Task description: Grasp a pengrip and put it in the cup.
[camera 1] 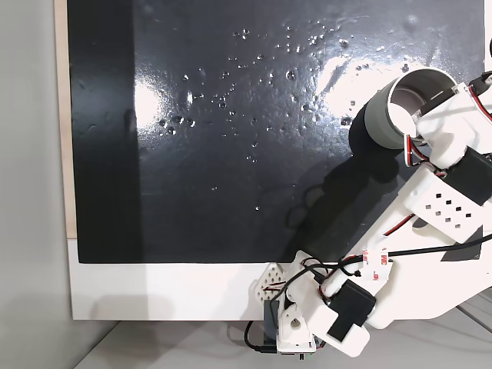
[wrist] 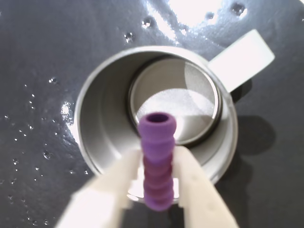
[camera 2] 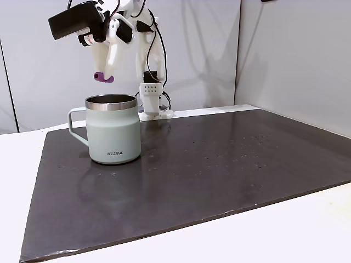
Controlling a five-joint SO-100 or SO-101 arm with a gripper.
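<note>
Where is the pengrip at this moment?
The pengrip is pinched in the gripper, hanging just above the cup's open mouth; a fixed view shows it at upper left, clear of the rim.

In a fixed view from above, the white arm covers the right side of the grey-green mug with the shiny steel inside, so its handle and much of its rim are hidden; the arm's upper links run off the right edge, and its base is just above the bottom edge. The small purple ribbed rubber tube cannot be made out from above. In the side fixed view its far end is tucked behind the pale fingers. In the wrist view the two-finger gripper is cut off by the bottom edge, the tube is fairly sharp, and its lower end hides part of the mug's near rim.
</note>
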